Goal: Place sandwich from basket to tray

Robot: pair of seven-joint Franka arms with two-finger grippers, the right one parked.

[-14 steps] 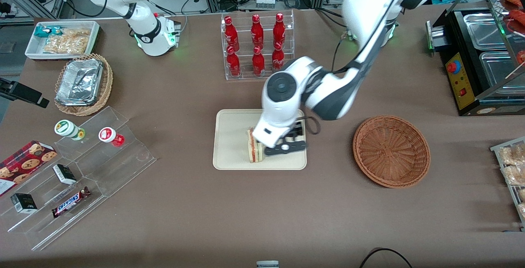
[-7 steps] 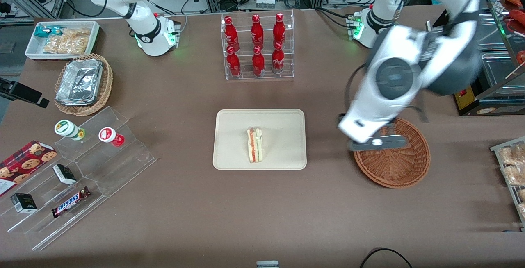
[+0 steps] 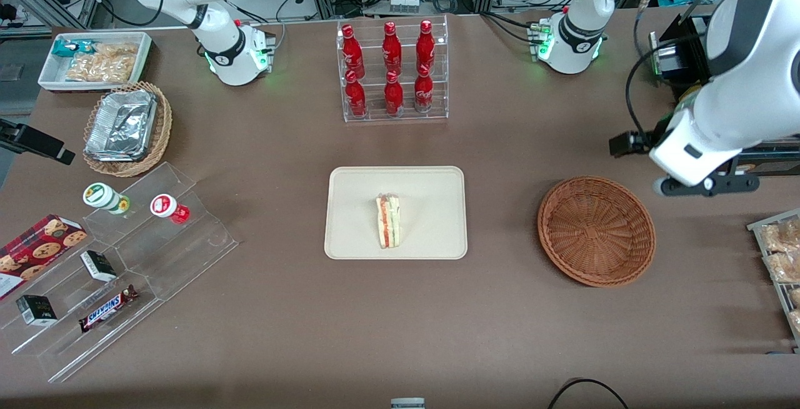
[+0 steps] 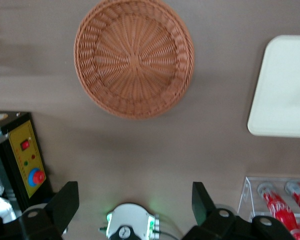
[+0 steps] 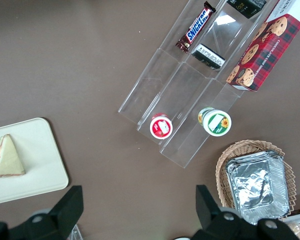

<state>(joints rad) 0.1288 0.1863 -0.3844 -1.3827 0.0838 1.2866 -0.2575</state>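
Note:
The sandwich [image 3: 388,221], a pale wedge with red and green layers, lies on its own in the middle of the cream tray [image 3: 431,184]; the right wrist view also shows the sandwich [image 5: 6,157] on the tray [image 5: 40,165]. The reddish-brown wicker basket [image 3: 596,230] sits beside the tray toward the working arm's end, with nothing in it. My gripper [image 3: 709,185] hangs high above the table, past the basket toward the working arm's end. Looking down from the left wrist, the gripper [image 4: 135,200] is open with nothing between its fingers, and the basket [image 4: 134,57] and a tray corner [image 4: 285,85] lie below.
A clear rack of red bottles [image 3: 392,70] stands farther from the front camera than the tray. A black appliance with a yellow panel [image 3: 706,121] sits close to my gripper. Bagged pastries [image 3: 781,259] lie at the working arm's end; a stepped acrylic display [image 3: 125,259] and foil-container basket [image 3: 127,127] at the parked arm's.
My gripper let go of the sandwich on the tray, then swung away over the basket to the working arm's end. The sandwich stays where it was set down.

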